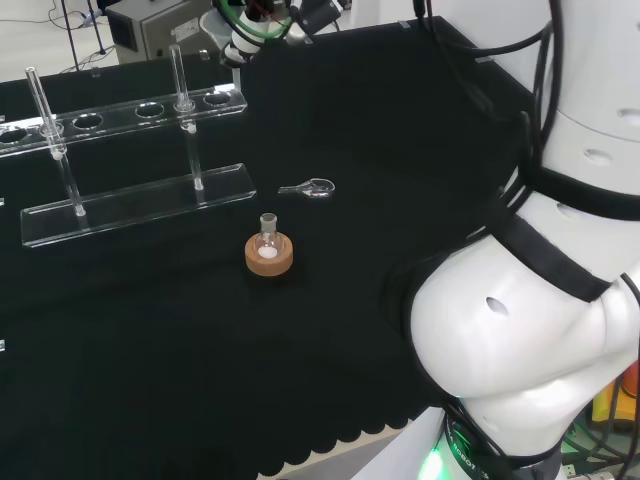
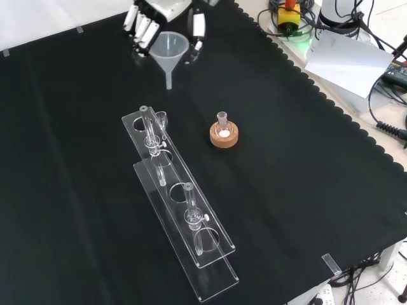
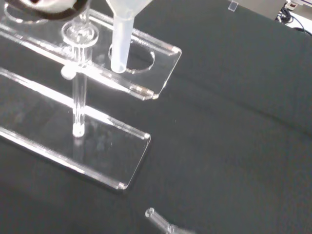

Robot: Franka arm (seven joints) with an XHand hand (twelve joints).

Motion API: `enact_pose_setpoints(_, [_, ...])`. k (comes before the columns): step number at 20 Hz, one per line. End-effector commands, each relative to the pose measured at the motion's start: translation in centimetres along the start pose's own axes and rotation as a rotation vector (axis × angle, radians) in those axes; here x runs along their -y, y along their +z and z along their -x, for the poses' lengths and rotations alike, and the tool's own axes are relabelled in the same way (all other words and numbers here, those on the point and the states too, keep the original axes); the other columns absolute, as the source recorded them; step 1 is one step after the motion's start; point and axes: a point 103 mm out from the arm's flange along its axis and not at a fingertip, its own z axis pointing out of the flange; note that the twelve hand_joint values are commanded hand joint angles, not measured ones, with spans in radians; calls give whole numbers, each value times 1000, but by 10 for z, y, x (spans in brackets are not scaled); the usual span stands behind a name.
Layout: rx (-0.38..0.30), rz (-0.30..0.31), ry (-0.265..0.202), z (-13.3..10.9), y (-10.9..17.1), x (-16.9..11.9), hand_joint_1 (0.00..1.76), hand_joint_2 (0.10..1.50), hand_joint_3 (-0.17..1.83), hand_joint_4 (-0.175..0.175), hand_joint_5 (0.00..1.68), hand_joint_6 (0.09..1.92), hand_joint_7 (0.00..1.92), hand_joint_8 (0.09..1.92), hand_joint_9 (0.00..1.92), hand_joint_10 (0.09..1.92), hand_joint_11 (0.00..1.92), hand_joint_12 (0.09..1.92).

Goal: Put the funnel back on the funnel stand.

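Note:
In the front view the hand [image 2: 145, 24] hangs at the top of the cloth, its fingers and thumb curled round the cone of a clear plastic funnel [image 2: 170, 49] whose stem points down. The clear acrylic funnel stand [image 2: 181, 203] runs from below the funnel toward the near edge, with two upright rods and a row of holes in its top shelf. The funnel is above and just beyond the stand's far end, apart from it. Through the wrist view the funnel stem [image 3: 119, 46] lines up near the end hole [image 3: 136, 54] of the stand [image 3: 97, 151].
A small round flask on a cork ring [image 2: 223, 135] [image 1: 269, 252] stands beside the stand [image 1: 130, 205]. A small clear glass piece [image 1: 308, 188] [image 3: 161, 223] lies on the cloth near the stand's end. The arm's white links [image 1: 540, 300] rise at the head view's right. Paper and cables [image 2: 350, 60] lie beyond the cloth's edge.

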Motion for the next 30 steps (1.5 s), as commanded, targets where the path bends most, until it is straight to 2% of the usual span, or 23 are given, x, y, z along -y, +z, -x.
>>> enact_pose_setpoints(1, [-15,-17,-19,18,10,-51,797,692,638,-4,636,716,712,557,1053,291,701,1225])
enact_pose_setpoints(10, [-25,-26,-45,13,22,-80,798,691,638,-4,638,719,714,559,1051,292,699,1225])
enact_pose_setpoints(19, [-24,-46,-52,2,40,-90,798,691,638,-5,639,720,714,560,1049,294,700,1224])
enact_pose_setpoints(30, [-14,-48,-57,1,52,-99,799,690,638,-5,637,722,714,560,1046,296,701,1224])
